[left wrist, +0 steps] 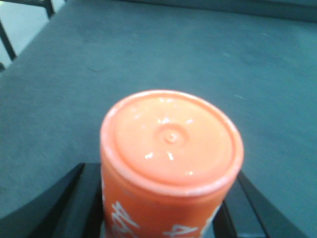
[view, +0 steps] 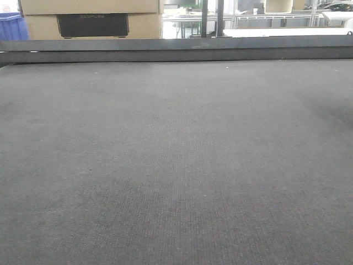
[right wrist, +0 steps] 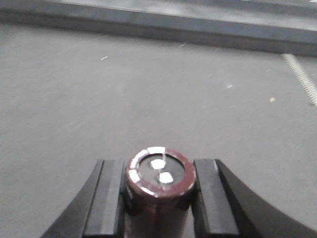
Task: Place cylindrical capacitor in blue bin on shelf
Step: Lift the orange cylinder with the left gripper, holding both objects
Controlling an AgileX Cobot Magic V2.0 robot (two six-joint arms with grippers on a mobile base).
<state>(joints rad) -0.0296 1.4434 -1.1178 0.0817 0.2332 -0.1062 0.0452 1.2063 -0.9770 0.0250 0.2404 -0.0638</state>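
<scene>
A dark grey, felt-like tabletop [view: 176,165] fills the front view, bare up to a dark rail [view: 176,49] along its far edge. Beyond that edge stands a cardboard box [view: 143,25] with a dark panel in its face. A blue bin [view: 11,27] shows at the far left corner, cut off by the frame, and what it stands on cannot be seen. Bright windows and pale furniture lie further back.

In the right wrist view, the right end effector [right wrist: 159,193] is closed on the cylindrical capacitor [right wrist: 159,171]. The capacitor is a dark maroon can with two silver terminals [right wrist: 158,163] on the end facing the camera. The black fingers [right wrist: 208,198] press against both of its sides. It is held over the tabletop, well short of the far edge; whether it touches the surface cannot be told. A pale ribbed strip [right wrist: 302,74] lies near the right edge.

In the left wrist view, the left end effector [left wrist: 168,198] grips an orange cylinder [left wrist: 171,139]. Its round capped end faces the camera, and white lettering shows on its side. Black fingers [left wrist: 74,203] flank it above the tabletop near the left edge.
</scene>
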